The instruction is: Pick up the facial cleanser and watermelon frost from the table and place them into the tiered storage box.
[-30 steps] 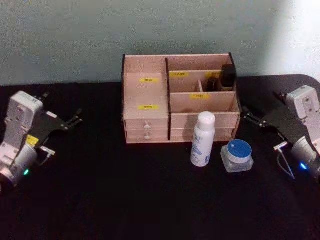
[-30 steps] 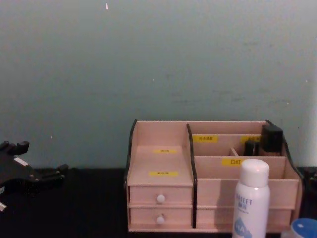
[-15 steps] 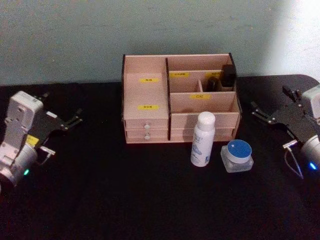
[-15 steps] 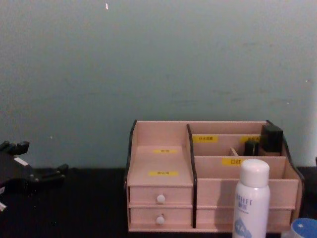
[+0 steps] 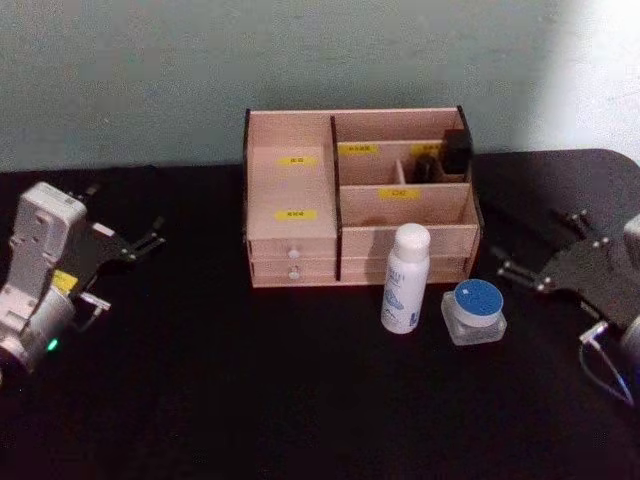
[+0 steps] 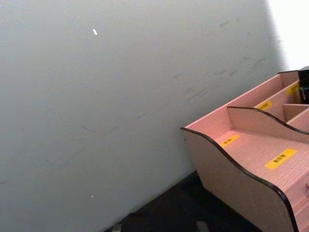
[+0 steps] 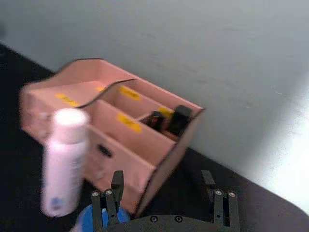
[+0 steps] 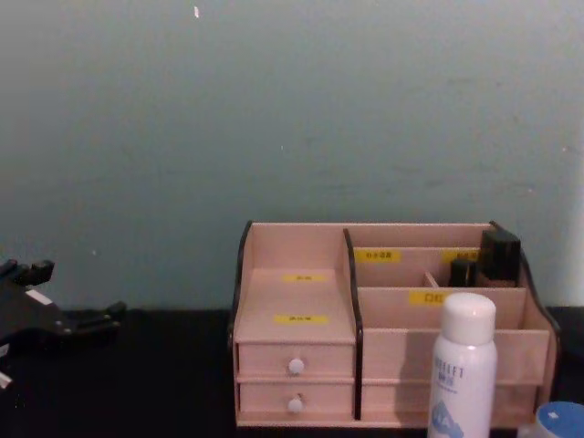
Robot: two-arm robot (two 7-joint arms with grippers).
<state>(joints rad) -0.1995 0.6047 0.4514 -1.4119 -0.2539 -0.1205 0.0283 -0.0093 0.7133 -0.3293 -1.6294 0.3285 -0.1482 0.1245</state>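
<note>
I'm hovering the right pincer (image 5: 535, 241), spread apart, near the blue-lidded jar (image 5: 475, 311), which is standing beside the white bottle (image 5: 406, 278) on the tabletop (image 5: 250, 380), before the box (image 5: 400, 240). I'm judging the jar light, rigid and slick, so I'm planning to grip its sides. The left pincer (image 5: 125, 212) is idling far left, apart.

Plain grey-green wall (image 5: 130, 70), bright light patch at its right, black tabletop (image 5: 250, 390) below
</note>
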